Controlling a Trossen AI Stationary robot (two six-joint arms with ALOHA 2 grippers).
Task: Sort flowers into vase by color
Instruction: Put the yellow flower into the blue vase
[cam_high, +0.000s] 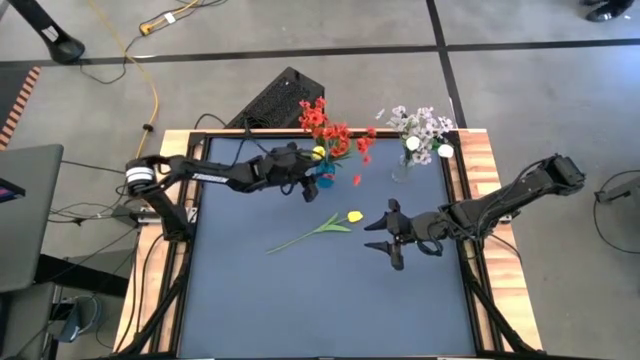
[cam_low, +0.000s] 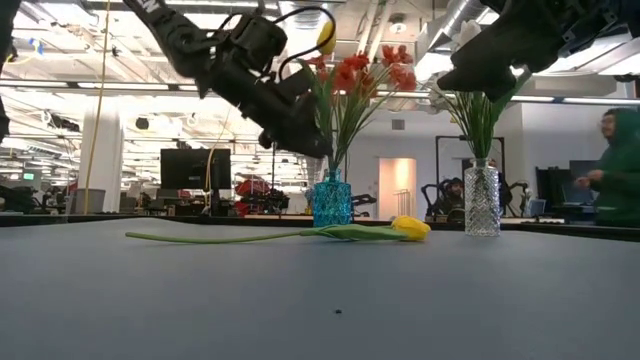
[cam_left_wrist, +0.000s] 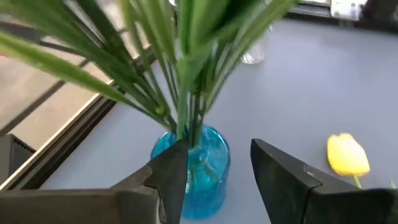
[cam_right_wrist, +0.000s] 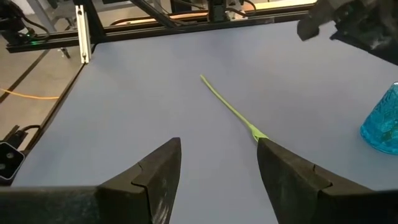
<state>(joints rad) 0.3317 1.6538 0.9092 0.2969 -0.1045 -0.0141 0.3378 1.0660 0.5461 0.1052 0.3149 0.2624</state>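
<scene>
Blue-grey table (cam_high: 300, 300): yellow tulip (cam_high: 354, 216) lies near blue vase (cam_high: 325, 180); left gripper (cam_left_wrist: 214, 165) beside vase, jaws spread; right gripper (cam_high: 392, 234) spread, empty.

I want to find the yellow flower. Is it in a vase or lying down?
Lying down. The yellow tulip rests flat on the mat, outside the blue vase.

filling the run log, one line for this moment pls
left gripper: open above blue vase | right gripper: open over mat | yellow tulip: lying loose

Two vases: one blue vase (cam_high: 325, 180), one clear vase (cam_high: 402, 170); one yellow tulip (cam_high: 352, 216) lying on the surface (cam_high: 330, 300); two arms, each with one pincer
</scene>
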